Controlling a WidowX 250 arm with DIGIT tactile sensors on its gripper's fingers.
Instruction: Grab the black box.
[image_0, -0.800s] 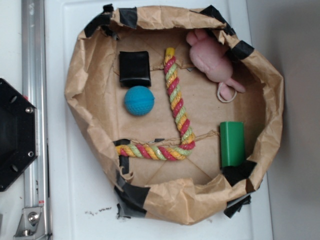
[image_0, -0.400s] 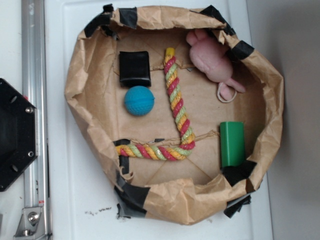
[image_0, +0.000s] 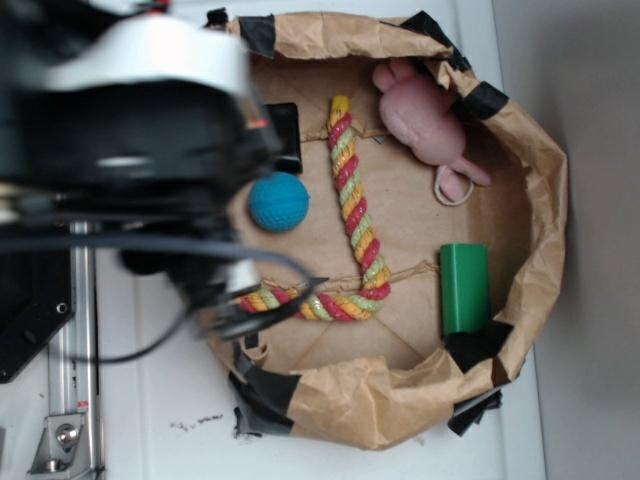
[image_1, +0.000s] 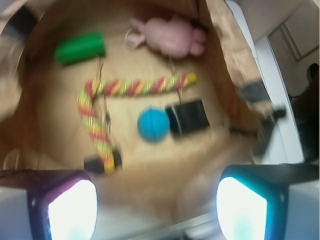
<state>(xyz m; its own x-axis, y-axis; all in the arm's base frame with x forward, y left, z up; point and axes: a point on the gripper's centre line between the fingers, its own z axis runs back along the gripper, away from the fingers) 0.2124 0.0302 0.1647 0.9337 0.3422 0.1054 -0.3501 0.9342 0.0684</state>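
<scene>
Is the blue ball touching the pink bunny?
No, the blue ball sits apart from the pink bunny, with the rope toy between them.

A white tabletop (image_0: 150, 400) spreads below me, a metal rail (image_0: 70, 330) running along its edge beside my arm. Beyond the table's far side lies grey floor (image_0: 590, 250); dark specks (image_0: 195, 424) dot the white surface.

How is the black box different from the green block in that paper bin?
The black box is glossy black; the green block is bright green. The box looks squarer, the block longer and narrower. The box lies right beside the blue ball; the block lies apart, past the rope. Both lie flat on the paper floor, untouched.
</scene>
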